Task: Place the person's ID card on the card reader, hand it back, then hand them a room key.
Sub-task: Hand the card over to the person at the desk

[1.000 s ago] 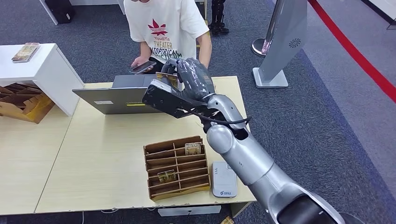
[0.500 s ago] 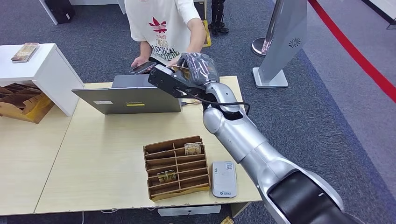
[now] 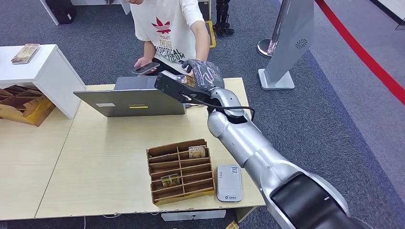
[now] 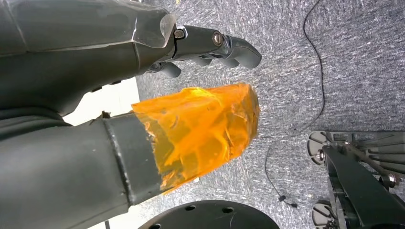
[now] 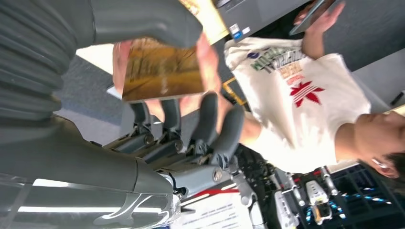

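My right hand [image 3: 203,74] is stretched over the far table edge, beside the laptop, toward the person [image 3: 168,28]. It is open, with a gold-brown card [image 3: 189,80] between thumb and fingers. In the right wrist view the card [image 5: 162,71] lies in the person's hand, and their fingers [image 5: 208,59] wrap around its edges. The white card reader [image 3: 229,182] lies at the near table edge with nothing on it. My left hand [image 4: 119,95] hangs over the carpet, holding nothing, thumb apart from the fingers.
A cardboard organizer [image 3: 180,171] holding gold cards stands left of the reader. An open laptop [image 3: 131,98] sits at the far side of the table [image 3: 110,152]. The person's other hand holds a phone [image 3: 146,68]. A white cabinet [image 3: 38,71] stands far left and a grey stand [image 3: 291,43] to the right.
My right arm has reached farther forward, and the hand has opened around the card. The person's hand has come down to meet the card.
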